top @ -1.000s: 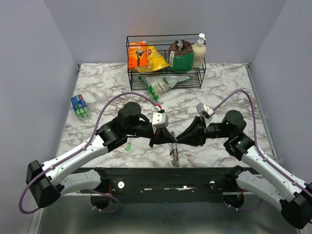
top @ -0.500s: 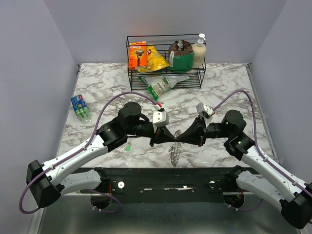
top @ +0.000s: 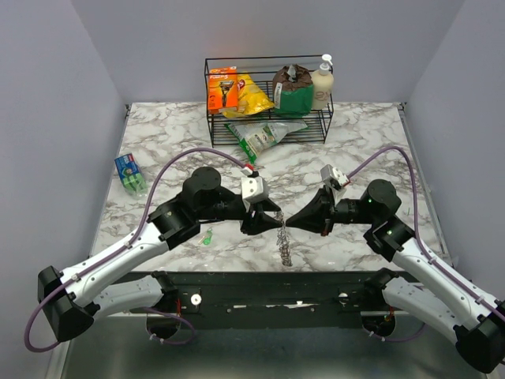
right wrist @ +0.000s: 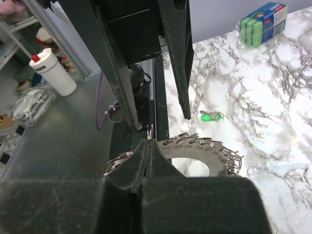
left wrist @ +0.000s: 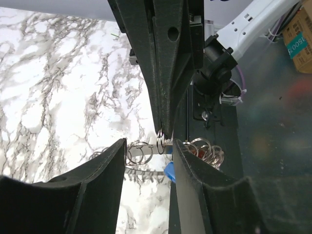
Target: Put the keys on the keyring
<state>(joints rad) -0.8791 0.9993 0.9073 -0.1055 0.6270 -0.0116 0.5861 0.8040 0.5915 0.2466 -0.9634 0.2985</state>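
Two robot arms meet tip to tip over the near edge of a marble table (top: pixel 371 142), in front of a wire rack (top: pixel 268 58) stocked with packaged goods. The right gripper (right wrist: pixel 147 142) has its fingers pressed together on the wire of the keyring (right wrist: pixel 195 142), which hangs between the two tips with its fringe of small silver rings (top: pixel 283 249) dangling below. The left gripper (left wrist: pixel 148 146) faces it, fingers apart, with the ring's coils between them. A blue-headed key (left wrist: pixel 169 171) shows in the bunch. A green-headed key (top: pixel 207 235) lies alone on the marble beside the left arm.
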